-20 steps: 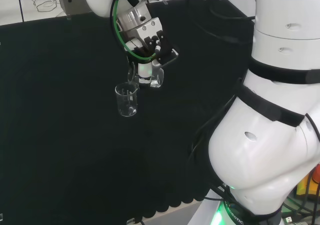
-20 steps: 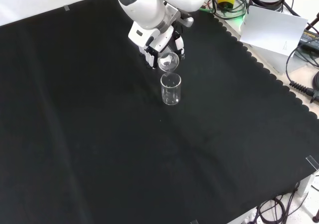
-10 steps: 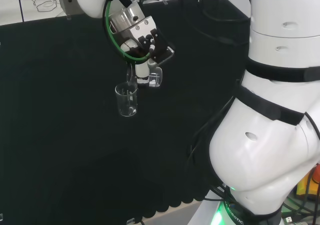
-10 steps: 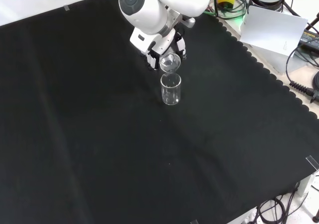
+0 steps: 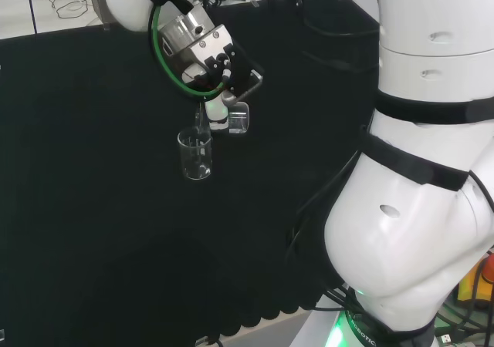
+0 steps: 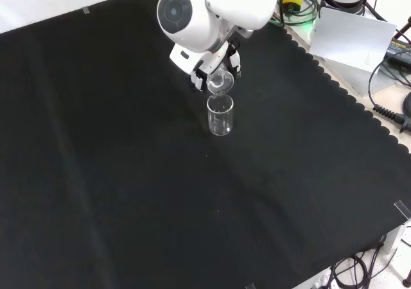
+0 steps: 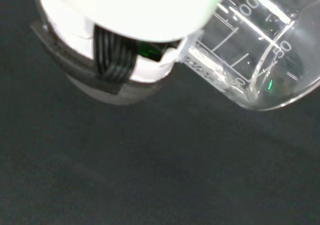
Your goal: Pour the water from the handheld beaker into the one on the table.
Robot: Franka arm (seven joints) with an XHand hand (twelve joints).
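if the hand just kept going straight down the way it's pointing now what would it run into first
Probably the beaker on the table: the hand holds a tilted beaker just above its rim, so that glass would likely meet it first. Depth is unclear; it might reach the black cloth instead.

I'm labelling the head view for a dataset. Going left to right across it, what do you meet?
Clear glass beaker standing on the black cloth → tilted clear glass beaker held in the black and white robot hand → the arm's own big white links.
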